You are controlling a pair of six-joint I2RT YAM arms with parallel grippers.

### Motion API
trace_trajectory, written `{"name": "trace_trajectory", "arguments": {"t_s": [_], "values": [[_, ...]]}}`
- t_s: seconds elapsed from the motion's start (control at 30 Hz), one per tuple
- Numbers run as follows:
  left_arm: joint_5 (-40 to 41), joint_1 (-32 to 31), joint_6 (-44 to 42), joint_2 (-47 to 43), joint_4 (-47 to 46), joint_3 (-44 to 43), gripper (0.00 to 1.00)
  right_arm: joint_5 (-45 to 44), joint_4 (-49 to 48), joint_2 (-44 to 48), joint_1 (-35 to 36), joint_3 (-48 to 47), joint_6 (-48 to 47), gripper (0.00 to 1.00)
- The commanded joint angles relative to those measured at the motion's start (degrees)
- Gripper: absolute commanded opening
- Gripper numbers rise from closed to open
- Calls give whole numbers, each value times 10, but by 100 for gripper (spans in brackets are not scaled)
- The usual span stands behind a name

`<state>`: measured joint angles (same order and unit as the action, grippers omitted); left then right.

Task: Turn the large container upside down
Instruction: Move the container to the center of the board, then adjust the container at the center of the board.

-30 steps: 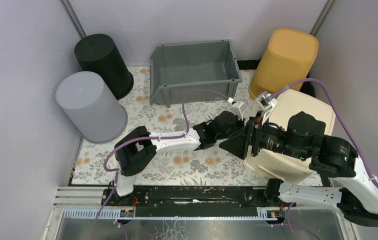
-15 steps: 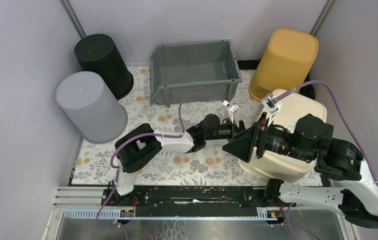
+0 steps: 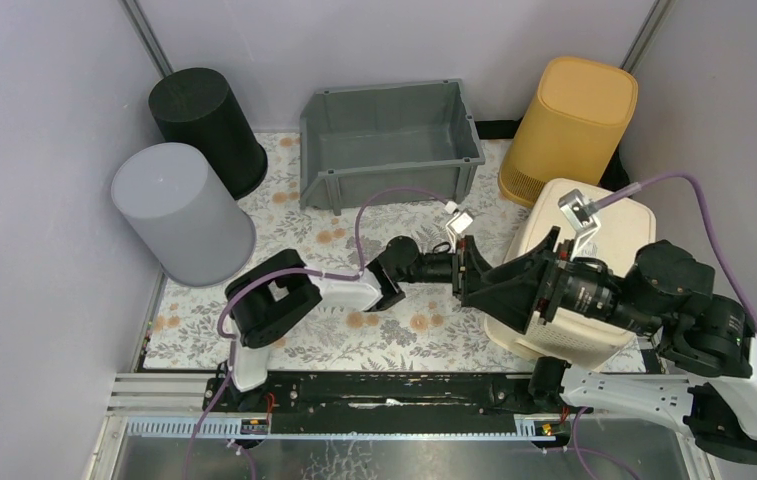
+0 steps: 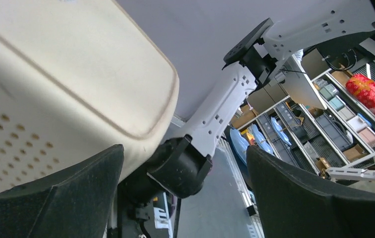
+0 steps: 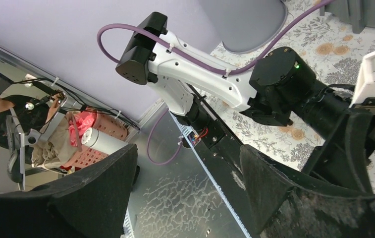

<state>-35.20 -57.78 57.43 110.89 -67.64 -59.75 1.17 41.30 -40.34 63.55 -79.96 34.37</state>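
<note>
The large container (image 3: 609, 225) is a cream perforated bin at the right of the table, resting with its flat base up. My left gripper (image 3: 466, 268) reaches to its left side and stands open. In the left wrist view the bin (image 4: 66, 74) fills the upper left. One finger (image 4: 51, 198) lies along its perforated wall, and nothing is between the jaws of that gripper (image 4: 185, 198). My right gripper (image 3: 484, 290) is in front of the bin, points left and is open. In the right wrist view it (image 5: 187, 193) is empty and faces the left arm (image 5: 200, 74).
An open dark grey bin (image 3: 389, 140) stands at the back middle and a yellow container (image 3: 574, 120) at the back right, base up. A grey cylinder (image 3: 182, 212) and a black one (image 3: 206, 115) stand at the left. A floral mat (image 3: 354, 330) covers the table.
The cream bin has gone from tilted to resting flat, base up. My right gripper has opened wider and its arm has drawn back to the right. The left gripper has shifted upward.
</note>
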Motion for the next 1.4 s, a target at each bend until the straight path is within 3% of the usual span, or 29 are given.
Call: {"name": "trace_trajectory", "arguments": {"t_s": [0.0,0.2,0.27,0.5,0.73,0.97,1.17,1.37], "values": [[-4,-19,-40,-63,47,42,100,1,-21,17,2,-5,1,83],[110,-102,-196,-168,378,49,100,-12,-7,28,2,-22,-1,82],[140,-130,-208,-179,429,40,100,-13,-10,30,2,-23,1,81],[135,-193,-216,-87,454,-63,100,-28,-9,33,3,-35,8,80],[150,-194,-257,0,545,-228,99,-27,1,31,2,-68,15,79],[161,-182,-274,33,590,-303,99,-25,5,46,2,-64,18,79],[147,-178,-270,122,618,-404,99,-26,4,55,2,-65,19,79],[137,-172,-247,171,602,-443,99,-24,5,52,2,-70,14,79]]}}
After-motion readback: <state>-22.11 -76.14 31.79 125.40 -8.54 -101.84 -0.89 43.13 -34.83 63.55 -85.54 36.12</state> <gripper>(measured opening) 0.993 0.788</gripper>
